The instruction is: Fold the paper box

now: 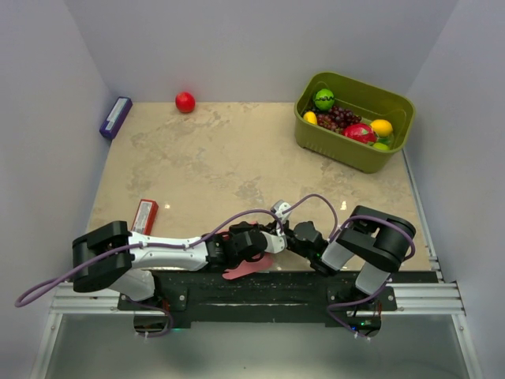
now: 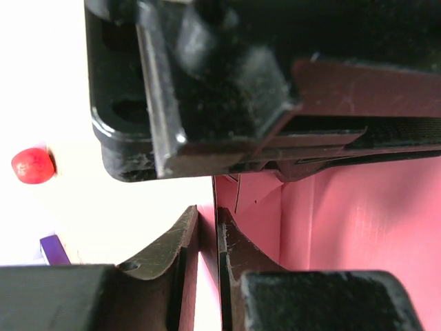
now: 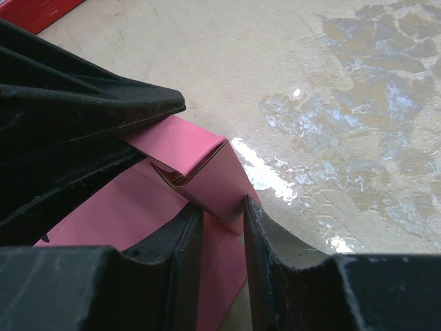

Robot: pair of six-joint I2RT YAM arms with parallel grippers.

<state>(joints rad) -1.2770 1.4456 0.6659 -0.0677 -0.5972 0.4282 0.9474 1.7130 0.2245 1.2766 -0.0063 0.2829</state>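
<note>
1. The left gripper (image 2: 207, 221) has its fingers pressed almost together, with a thin pink panel in the slit between them. We read this as a pinch on one edge of the paper box (image 2: 358, 221)
2. The right gripper (image 3: 222, 210) stands narrow, one finger on each side of a raised, folded flap of the same box. We cannot tell whether its pads bite on the flap or only flank it
3. Between the two grippers the box is half formed. One wall is creased up into a corner with a small tab tucked under it, and the rest of the sheet is partly raised too
4. The box sits at the middle of the near edge of the table (image 3: 310, 83), right in front of the arm bases
5. We judge that the step in hand is raising and creasing a side wall, with the left gripper anchoring the sheet. Most of the folding is not yet done
6. The next move calls for a firm pinch on the flap, then a turn along its crease without dragging the thin card out of the left hold
7. The red packet (image 1: 144, 215) near the left edge, the red ball (image 1: 185, 102) at the far edge and the green basket (image 1: 347, 154) in the far right corner are all well apart from the work
</note>
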